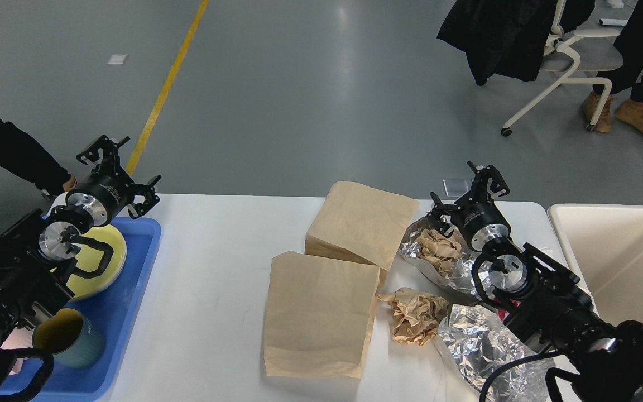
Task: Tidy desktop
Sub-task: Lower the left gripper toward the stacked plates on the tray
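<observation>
Your right gripper (469, 192) hangs spread and empty above crumpled foil (438, 259) on the desktop (215, 301); your left gripper (118, 170), also spread, hovers over the blue tray (143, 268). Foil may tear, spilling its paper wad (436, 248).

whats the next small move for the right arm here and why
Probably lower the right end effector onto the crumpled brown paper lying in the foil just beneath it. Its fingers look spread and empty, loose trash clutters the desktop, and the cream bin sits close on that side.
</observation>
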You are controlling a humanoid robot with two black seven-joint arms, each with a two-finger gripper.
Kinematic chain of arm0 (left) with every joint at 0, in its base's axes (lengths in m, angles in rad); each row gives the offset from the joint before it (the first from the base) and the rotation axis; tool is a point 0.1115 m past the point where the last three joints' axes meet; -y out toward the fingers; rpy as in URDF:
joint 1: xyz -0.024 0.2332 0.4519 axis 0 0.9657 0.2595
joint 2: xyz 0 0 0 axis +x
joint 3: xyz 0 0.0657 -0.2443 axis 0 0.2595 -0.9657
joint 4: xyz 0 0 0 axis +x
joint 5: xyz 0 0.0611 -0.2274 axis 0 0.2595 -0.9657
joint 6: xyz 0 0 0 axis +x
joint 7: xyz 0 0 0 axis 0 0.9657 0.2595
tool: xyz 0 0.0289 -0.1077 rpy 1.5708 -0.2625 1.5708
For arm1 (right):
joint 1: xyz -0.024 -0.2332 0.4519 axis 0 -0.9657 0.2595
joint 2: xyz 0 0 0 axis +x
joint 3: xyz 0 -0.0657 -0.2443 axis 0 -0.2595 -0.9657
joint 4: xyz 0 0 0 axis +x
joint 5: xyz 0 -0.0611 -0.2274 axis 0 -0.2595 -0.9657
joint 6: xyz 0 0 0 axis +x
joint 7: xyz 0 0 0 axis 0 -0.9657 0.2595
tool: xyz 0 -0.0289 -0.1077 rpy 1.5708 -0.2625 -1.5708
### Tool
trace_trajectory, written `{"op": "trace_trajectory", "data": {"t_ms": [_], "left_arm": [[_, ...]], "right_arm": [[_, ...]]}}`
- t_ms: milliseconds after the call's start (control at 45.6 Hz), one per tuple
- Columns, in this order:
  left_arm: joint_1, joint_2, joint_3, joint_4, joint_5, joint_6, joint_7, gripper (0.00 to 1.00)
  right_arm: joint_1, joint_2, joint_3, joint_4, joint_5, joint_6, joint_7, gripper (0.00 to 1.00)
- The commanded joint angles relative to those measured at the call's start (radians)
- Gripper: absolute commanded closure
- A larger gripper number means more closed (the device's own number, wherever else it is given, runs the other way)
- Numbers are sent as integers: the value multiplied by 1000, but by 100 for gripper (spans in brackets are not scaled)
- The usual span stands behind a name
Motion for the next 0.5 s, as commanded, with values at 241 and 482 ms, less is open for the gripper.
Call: {"op": "trace_trajectory", "data": {"t_ms": [241,482], "left_arm": [[51,-65,-53,0,-43,19,-111,4],[59,-70,-41,-1,-35,3,-138,4]], "right_arm": [[-1,0,0,0,0,-2,0,0],[-1,0,0,0,0,0,0,0]]}}
